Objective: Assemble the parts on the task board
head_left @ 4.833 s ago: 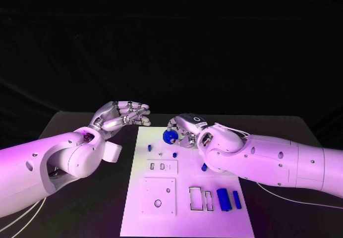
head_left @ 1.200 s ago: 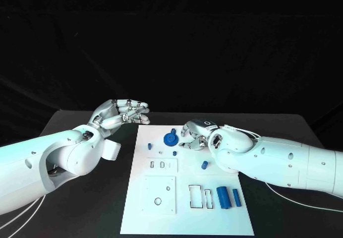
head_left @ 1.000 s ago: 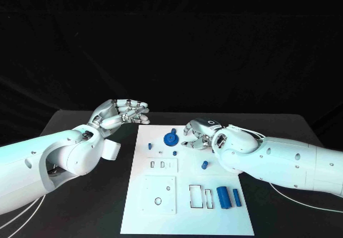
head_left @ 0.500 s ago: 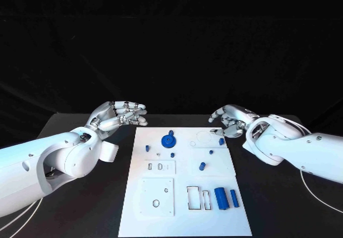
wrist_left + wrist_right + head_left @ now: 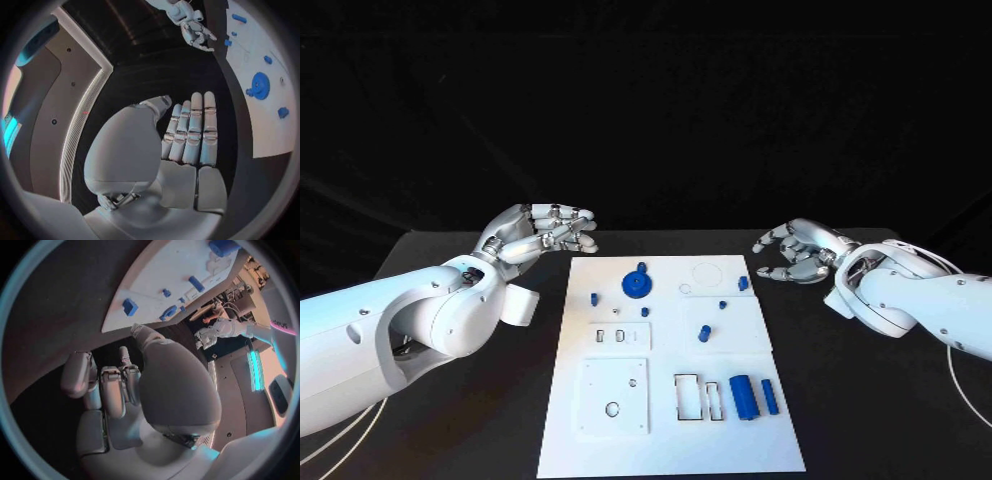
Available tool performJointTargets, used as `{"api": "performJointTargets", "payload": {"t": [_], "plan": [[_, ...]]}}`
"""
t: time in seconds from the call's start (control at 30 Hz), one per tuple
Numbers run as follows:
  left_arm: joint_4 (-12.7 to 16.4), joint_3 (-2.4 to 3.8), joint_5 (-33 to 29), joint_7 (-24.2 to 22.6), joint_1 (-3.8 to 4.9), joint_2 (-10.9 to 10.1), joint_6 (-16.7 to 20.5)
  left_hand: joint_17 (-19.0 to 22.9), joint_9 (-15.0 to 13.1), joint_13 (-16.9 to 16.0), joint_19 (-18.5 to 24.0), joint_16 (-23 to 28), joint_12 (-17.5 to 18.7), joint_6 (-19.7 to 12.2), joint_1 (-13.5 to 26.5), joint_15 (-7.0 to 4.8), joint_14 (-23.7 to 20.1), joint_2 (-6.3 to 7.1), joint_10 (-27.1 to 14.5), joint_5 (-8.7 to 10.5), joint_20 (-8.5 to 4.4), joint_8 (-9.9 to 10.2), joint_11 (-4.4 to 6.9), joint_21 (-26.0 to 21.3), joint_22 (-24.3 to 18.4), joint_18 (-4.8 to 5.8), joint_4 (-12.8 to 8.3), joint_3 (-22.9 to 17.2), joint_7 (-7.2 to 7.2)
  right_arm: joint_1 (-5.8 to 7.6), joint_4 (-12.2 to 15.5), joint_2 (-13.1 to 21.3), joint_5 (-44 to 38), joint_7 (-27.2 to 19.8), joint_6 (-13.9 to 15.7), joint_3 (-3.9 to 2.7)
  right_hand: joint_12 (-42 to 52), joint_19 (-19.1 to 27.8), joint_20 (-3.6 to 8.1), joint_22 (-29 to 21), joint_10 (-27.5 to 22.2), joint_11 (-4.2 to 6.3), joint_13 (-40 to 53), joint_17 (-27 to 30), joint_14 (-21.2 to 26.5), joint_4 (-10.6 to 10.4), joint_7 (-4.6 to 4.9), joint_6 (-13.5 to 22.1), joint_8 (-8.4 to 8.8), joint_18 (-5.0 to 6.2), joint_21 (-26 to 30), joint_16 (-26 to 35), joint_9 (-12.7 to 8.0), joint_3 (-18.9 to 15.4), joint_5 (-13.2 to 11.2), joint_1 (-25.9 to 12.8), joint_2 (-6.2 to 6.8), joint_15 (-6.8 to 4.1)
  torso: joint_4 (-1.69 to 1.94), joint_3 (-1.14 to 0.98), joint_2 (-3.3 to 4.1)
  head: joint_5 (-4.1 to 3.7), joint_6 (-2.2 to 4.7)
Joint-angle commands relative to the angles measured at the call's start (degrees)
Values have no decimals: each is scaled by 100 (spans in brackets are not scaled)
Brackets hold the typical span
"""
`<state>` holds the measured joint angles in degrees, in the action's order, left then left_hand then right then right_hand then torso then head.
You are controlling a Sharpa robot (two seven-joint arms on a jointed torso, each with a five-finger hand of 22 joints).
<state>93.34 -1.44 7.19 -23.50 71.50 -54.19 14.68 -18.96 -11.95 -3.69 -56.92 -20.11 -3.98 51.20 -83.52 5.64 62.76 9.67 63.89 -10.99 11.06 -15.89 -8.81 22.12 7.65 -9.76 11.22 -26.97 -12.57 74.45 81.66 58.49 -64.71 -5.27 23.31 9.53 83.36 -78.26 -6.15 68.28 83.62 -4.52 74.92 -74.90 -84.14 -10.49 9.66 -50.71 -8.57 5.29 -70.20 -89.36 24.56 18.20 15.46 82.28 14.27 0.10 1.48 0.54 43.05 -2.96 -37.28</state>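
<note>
The left hand (image 5: 538, 232) hangs over the black table (image 5: 473, 400) off the far left corner of the task board (image 5: 668, 440), its fingers curled loosely inward with nothing between them; in the left wrist view the same fingers (image 5: 190, 131) lie side by side, straight and together, and hold nothing. Just beyond those fingertips, on the board's far left part, stands the blue gear (image 5: 636, 284), with a small blue peg (image 5: 594, 298) beside it and nearer the robot. Toward the middle of the board lie a short blue piece (image 5: 704, 333) and two tiny blue pegs (image 5: 723, 304). On the near part, two blue cylinders (image 5: 746, 396) lie side by side, next to a pair of rectangular slots (image 5: 692, 396). The right hand (image 5: 798, 253) hovers over the table just off the board's far right corner, apart from every part, its fingers spread and bent, empty; the nearest part to its fingertips is a small blue block (image 5: 741, 284).
</note>
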Motion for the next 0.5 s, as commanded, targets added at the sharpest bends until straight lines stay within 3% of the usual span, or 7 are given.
{"api": "performJointTargets", "payload": {"t": [0.03, 0.23, 0.5], "plan": [[-3, 0, 7, -64, -1, 17, -124, -14, -7, -7, 39, 31, 32, -33, 36, -11, -50, 21, -24, 22, -9, 33, -20, 29, 8, -54, -36, -4, -11, -67, -75, -14, 65, -287, -267, 1, -15, 25, -13, 15, -33, -25, 715, -1194, -513, 33, 4, 43, 43, 5, 9, 19, -2, -6, 107, 66, 9, 37, 9, -7, 4, -1, -10], [-14, -2, 7, -63, -2, 17, -125, -14, -7, -7, 39, 31, 32, -33, 36, -11, -50, 21, -24, 22, -9, 33, -20, 29, 8, -54, -36, -4, -11, -174, -185, -89, 40, -288, -346, 2, -4, 19, -18, 22, -23, -28, 727, -1207, -516, 34, 7, 26, 53, 5, 8, 16, 4, 3, 207, 73, 0, 41, 0, 9, 4, -2, -19], [-9, -3, 7, -61, -3, 17, -126, -14, -7, -7, 39, 31, 32, -33, 36, -11, -50, 21, -24, 22, -9, 33, -20, 29, 8, -54, -36, -4, -11, -239, -272, -174, 34, -250, -385, 2, 16, -1, -20, 55, -3, -28, 748, -1224, -520, 20, 6, 1, 51, -2, -20, 11, 10, 1, 235, 52, -5, 42, 8, 14, 0, -3, -40]]}}
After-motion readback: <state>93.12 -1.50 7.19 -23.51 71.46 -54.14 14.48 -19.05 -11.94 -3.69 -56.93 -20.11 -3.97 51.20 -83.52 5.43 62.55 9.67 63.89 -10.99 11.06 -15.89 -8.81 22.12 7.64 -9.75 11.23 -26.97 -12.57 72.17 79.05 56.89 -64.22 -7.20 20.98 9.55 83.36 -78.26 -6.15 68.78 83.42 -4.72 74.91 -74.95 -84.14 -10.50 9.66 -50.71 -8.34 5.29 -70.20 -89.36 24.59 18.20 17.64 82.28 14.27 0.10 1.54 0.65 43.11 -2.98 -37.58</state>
